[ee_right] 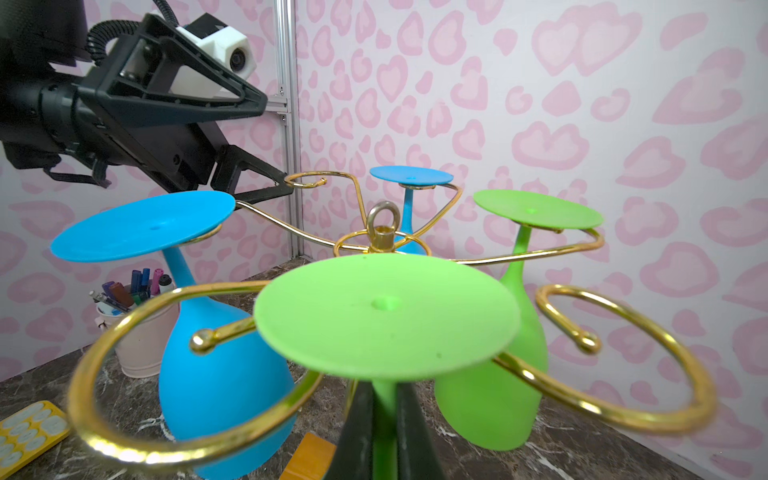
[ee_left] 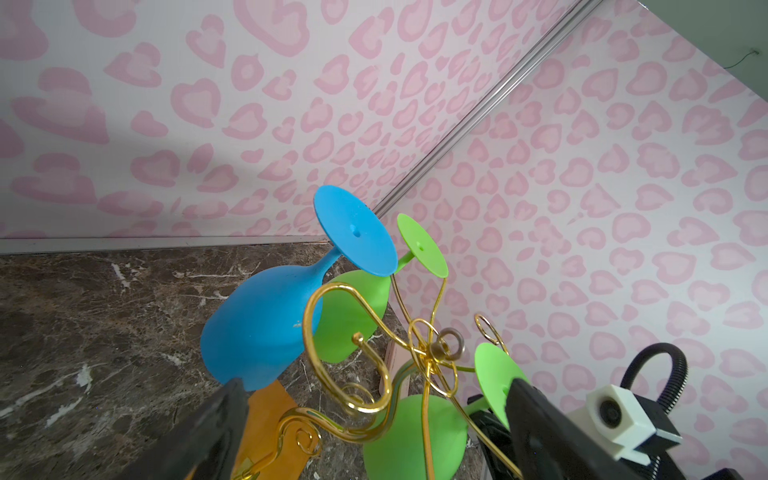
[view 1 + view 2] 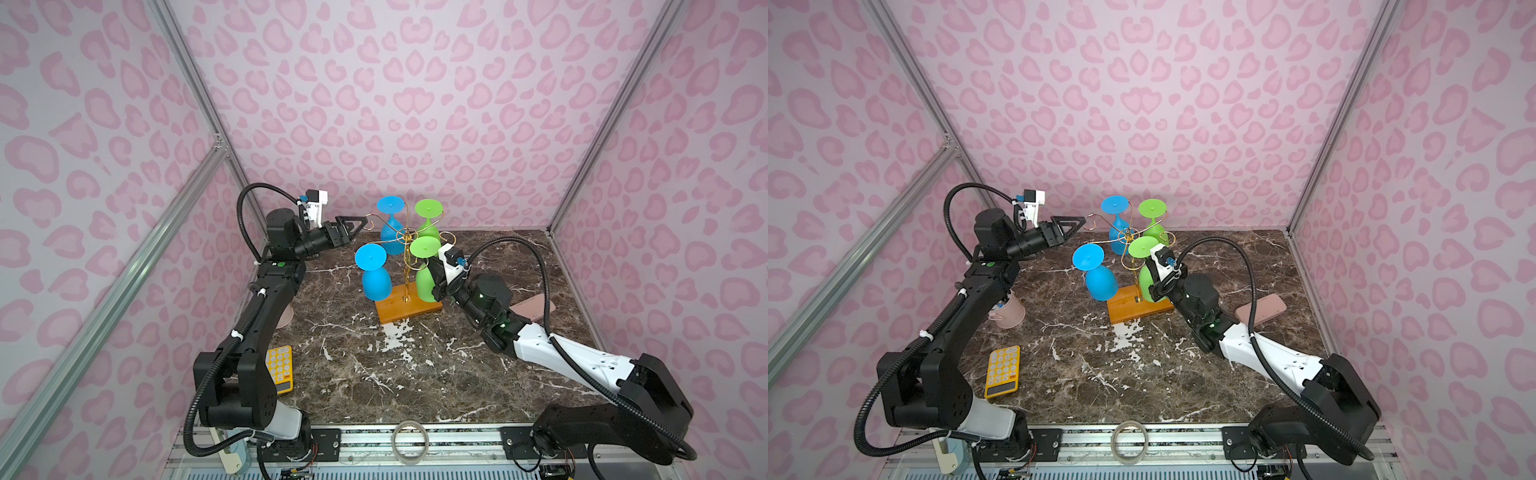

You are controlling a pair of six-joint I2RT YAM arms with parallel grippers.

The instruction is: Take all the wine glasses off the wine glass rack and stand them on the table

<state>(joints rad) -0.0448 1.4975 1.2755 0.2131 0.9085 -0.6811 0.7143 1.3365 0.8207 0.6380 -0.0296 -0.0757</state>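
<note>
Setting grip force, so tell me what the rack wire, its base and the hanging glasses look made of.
Rack wire: metal, polished gold finish; bright glints along the thin bent rod.
Base: probably wood, orange-brown, slight sheen.
Green wine glass and blue wine glass: likely plastic, not glass; opaque, matte, uniform colour, moulding dimple on each foot.

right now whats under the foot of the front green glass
The green wine glass foot covers its stem, pinched by the right gripper, and the wine glass rack wire passing beneath on both sides. The bowl is out of frame in the right wrist view.
</note>
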